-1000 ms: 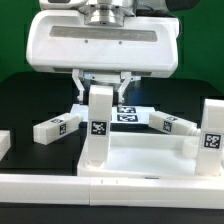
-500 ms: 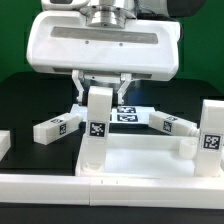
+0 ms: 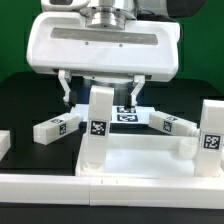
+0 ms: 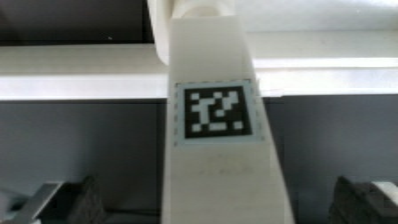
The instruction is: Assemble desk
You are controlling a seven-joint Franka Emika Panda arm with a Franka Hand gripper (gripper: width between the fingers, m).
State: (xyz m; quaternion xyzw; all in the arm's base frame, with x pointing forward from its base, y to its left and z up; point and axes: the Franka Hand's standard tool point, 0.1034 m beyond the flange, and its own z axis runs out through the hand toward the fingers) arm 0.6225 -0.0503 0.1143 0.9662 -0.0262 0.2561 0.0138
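An upright white desk leg (image 3: 98,125) with a black-and-white tag stands on the near left corner of the white desk panel (image 3: 145,156). My gripper (image 3: 100,92) is open; its fingers (image 3: 67,90) stand on either side of the leg's top, apart from it. In the wrist view the tagged leg (image 4: 214,110) runs down the middle, and the dark fingertips (image 4: 54,200) sit wide on both sides of it with gaps. A second leg (image 3: 211,135) stands upright at the panel's right corner.
Two loose tagged legs lie on the black table behind the panel, one on the exterior view's left (image 3: 57,127) and one on its right (image 3: 165,123). The marker board (image 3: 127,113) lies between them. A white piece (image 3: 3,143) shows at the left edge.
The gripper's fingers have spread apart and let go of the upright leg. The leg stays standing in the same place.
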